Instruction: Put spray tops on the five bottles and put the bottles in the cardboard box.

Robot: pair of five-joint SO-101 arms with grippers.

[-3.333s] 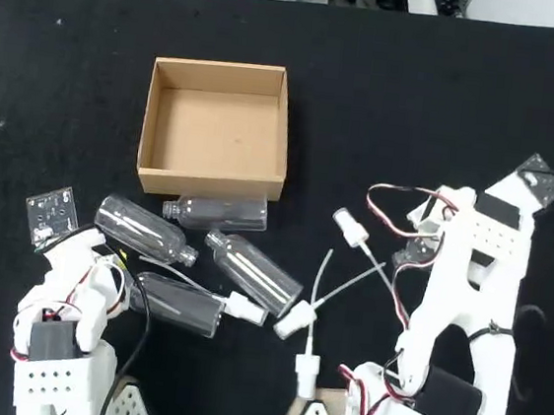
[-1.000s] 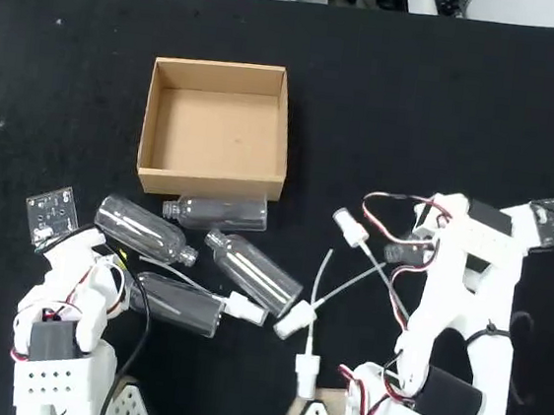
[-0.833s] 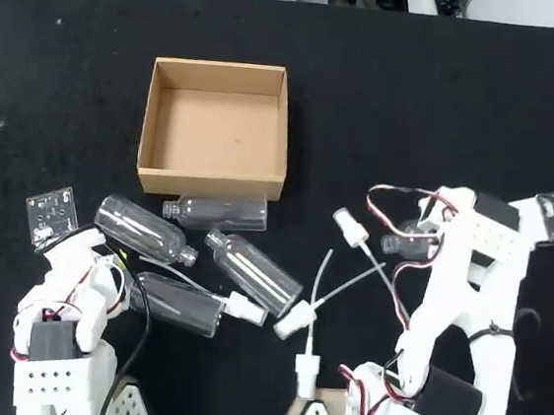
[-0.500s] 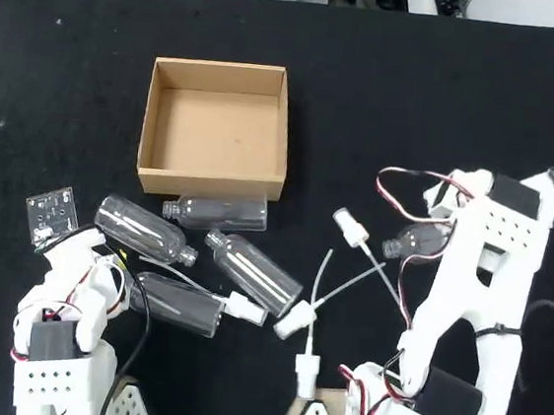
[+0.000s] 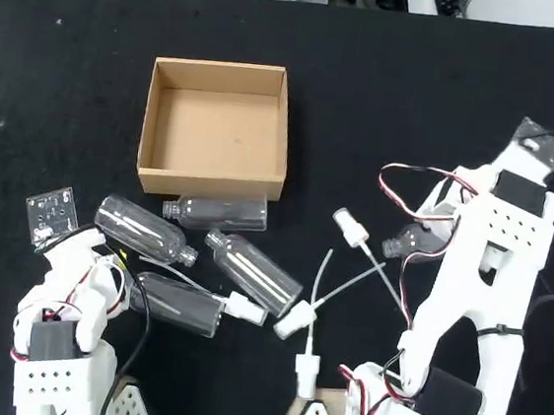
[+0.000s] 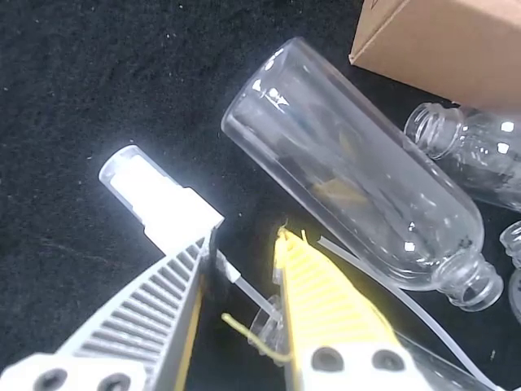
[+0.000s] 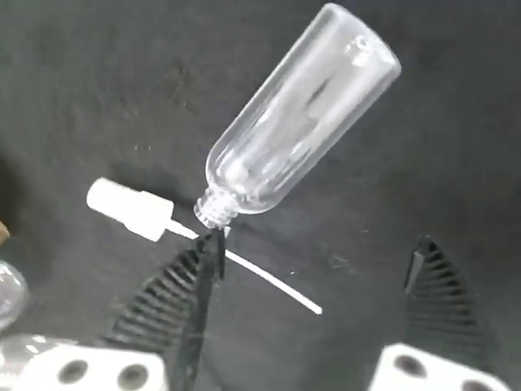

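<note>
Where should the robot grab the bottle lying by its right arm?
Grip the bottle across its wide middle, coming down from above with the right tool. It lies flat, and its narrow open neck should stay free for the spray top beside it.

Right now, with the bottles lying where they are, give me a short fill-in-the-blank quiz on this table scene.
The number of bottles inside the cardboard box is ___. The right end effector is ___, gripping nothing. The bottle nearest it lies on its ___, with its neck bare. The table surface is ___ in colour.
Missing words: zero; open; side; black.
</note>
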